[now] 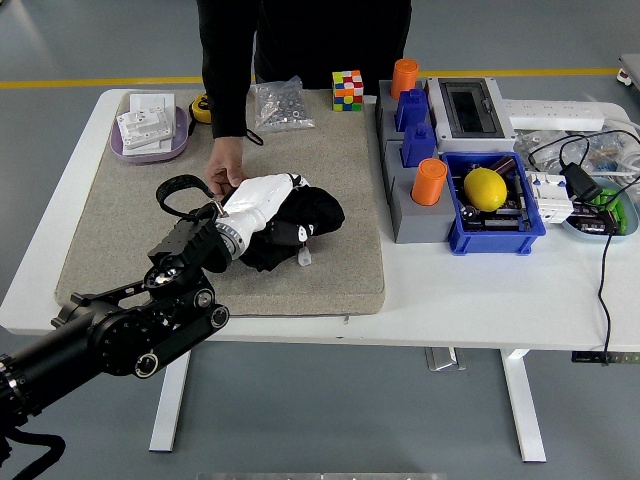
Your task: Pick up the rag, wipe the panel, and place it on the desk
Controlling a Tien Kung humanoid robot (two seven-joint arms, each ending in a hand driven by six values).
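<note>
I judge the wiping step to be in hand. My left hand [262,205], the white one at the end of the black arm entering from the lower left, lies on the black rag [300,222] with its fingers closed down into the cloth. The rag is bunched on the grey mat [330,270], right of its middle, and covers the panel so fully that I cannot make the panel out. A person's hand [224,177] rests at the mat just behind my wrist, apparently steadying something there. My right arm is out of view.

The next move, as I read it, calls for keeping pressure through the cloth across what lies beneath, then lifting clear and laying the rag on bare desk [480,290] without dragging the small white piece [303,258] beside it.

Containers:
- The purple tray [172,147] at the far left holds white switch plates [148,120].
- The blue bin [500,230] at the right holds a lemon [486,188] and small parts I cannot identify.
- The grey block [410,205] carries two orange cups [430,181] and blue pieces [413,125].
- A clear bag [280,105] of hardware lies at the mat's far edge.
</note>
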